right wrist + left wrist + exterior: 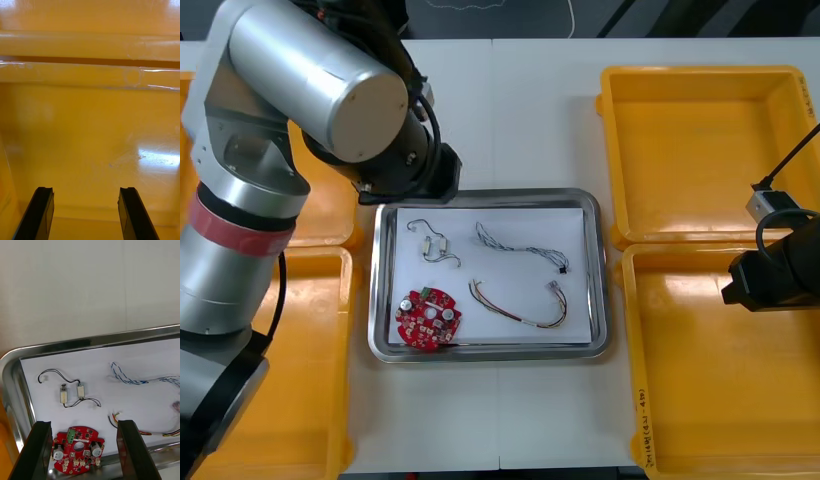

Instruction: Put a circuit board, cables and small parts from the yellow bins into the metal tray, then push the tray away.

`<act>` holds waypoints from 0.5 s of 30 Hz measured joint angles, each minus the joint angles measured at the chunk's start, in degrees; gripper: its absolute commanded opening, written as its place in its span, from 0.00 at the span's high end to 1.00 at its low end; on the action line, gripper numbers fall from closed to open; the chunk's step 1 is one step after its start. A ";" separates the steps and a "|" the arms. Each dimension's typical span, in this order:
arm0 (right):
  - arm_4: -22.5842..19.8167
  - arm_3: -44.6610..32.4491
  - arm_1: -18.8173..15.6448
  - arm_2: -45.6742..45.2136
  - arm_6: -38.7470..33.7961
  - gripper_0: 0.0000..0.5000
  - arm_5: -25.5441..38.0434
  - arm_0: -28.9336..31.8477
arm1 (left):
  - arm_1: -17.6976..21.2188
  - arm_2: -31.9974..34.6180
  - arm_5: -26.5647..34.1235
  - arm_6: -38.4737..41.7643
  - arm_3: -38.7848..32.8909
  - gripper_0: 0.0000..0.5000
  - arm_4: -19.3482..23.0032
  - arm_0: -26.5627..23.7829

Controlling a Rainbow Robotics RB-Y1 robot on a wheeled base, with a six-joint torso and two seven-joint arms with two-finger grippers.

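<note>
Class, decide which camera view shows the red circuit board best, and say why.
The left wrist view: the circuit board sits close, its components distinct. The front view shows it whole but from farther off, in a corner of the metal tray. The right wrist view faces inside a yellow bin.

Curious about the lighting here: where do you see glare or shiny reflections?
Right wrist view: a white glare patch on the floor of the yellow bin beyond the open right gripper. Left wrist view: the metal tray rim gleams in bright streaks past the open left gripper. Front view: soft highlight on the silver left arm.
</note>
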 measured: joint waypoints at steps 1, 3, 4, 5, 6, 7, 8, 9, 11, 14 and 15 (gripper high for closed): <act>0.00 0.00 0.00 0.00 -0.13 0.00 -0.03 0.00 | 0.40 0.63 0.00 0.00 -0.13 0.00 0.93 -0.40; 0.00 0.00 0.01 -0.01 -1.18 0.00 -0.05 0.00 | 1.21 1.81 0.01 0.00 -0.45 0.00 2.21 -0.99; -0.01 0.00 0.01 -0.02 -1.80 0.00 -0.06 0.00 | 1.69 2.37 0.01 0.00 -0.61 0.00 2.90 -1.23; -0.01 0.00 0.01 -0.02 -2.15 0.00 -0.09 0.00 | 2.31 2.94 0.02 0.00 -0.73 0.00 3.78 -1.43; -0.02 0.00 0.01 -0.03 -2.19 0.00 -0.09 0.01 | 3.03 3.44 0.02 0.00 -0.82 0.00 4.57 -1.61; -0.02 0.00 0.01 -0.03 -2.19 0.00 -0.11 0.01 | 3.82 3.82 0.02 0.00 -0.87 0.00 5.16 -1.74; -0.02 0.00 0.01 -0.03 -2.19 0.00 -0.14 0.01 | 4.73 4.13 0.03 0.00 -0.92 0.00 5.66 -1.83; -0.03 0.00 0.01 -0.03 -2.19 0.00 -0.15 0.01 | 5.71 4.39 0.03 0.00 -0.94 0.00 6.03 -1.93; -0.04 0.00 0.02 -0.04 -2.19 0.00 -0.17 0.01 | 7.57 4.80 0.03 0.00 -0.95 0.00 6.64 -1.98; -0.04 0.01 0.02 -0.04 -2.19 0.00 -0.18 0.01 | 10.44 5.72 0.04 0.00 -0.95 0.00 8.33 -1.98; -0.04 0.01 0.02 -0.04 -2.19 0.00 -0.18 0.02 | 11.34 6.16 0.04 0.00 -0.95 0.00 8.99 -1.98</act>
